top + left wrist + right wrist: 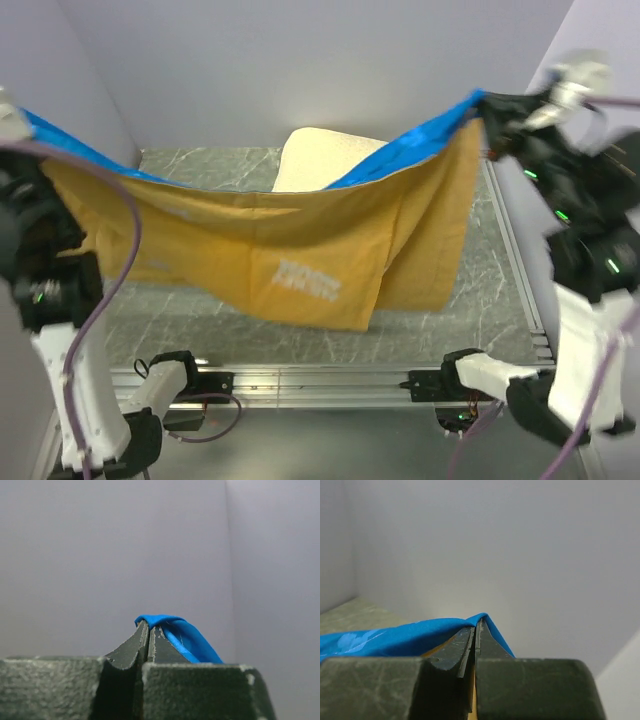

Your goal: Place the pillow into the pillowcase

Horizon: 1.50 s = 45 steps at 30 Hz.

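Observation:
The pillowcase (270, 250) hangs stretched between my two grippers above the table, its orange-yellow side with pale prints facing the top camera and its blue side showing along the sagging top edge. My left gripper (14, 116) is shut on the left corner, with blue cloth (190, 640) folded over the closed tips (149, 625). At the right corner my right gripper (492, 106) is shut too; blue fabric (380, 639) drapes over its tips (478, 622). Behind the cloth the cream-white pillow (322, 155) pokes up, mostly hidden.
The grey-green marbled table (490, 300) lies below the hanging cloth. A metal rail (320, 380) with the arm bases runs along the near edge. Pale walls stand at the back and on both sides.

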Each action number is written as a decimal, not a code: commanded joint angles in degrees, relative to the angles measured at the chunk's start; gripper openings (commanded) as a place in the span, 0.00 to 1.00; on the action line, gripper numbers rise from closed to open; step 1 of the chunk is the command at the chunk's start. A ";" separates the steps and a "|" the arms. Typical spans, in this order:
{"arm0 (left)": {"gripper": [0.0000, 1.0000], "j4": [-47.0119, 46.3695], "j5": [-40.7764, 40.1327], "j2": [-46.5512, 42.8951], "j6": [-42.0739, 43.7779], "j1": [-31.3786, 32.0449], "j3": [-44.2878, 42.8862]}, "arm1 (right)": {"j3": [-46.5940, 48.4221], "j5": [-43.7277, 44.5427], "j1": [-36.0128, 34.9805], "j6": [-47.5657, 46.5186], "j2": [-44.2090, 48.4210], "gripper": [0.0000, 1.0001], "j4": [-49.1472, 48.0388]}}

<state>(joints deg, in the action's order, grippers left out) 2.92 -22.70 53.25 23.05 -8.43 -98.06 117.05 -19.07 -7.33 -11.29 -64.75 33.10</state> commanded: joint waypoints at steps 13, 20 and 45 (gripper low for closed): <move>0.00 -17.95 -5.34 35.06 12.55 -10.29 16.24 | 19.34 18.80 -14.64 -3.30 -50.63 0.00 -2.43; 0.02 -15.76 -8.67 51.14 14.13 -10.03 10.10 | 19.79 21.70 -14.99 -3.92 -57.94 0.30 -2.79; 0.99 21.60 36.40 36.04 -3.01 -7.48 32.14 | -10.09 -12.65 9.44 31.04 -55.30 0.99 -4.26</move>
<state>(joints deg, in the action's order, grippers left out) 22.59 8.71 88.77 22.87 -15.73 -67.59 107.68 -25.71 2.42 10.96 -120.01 35.05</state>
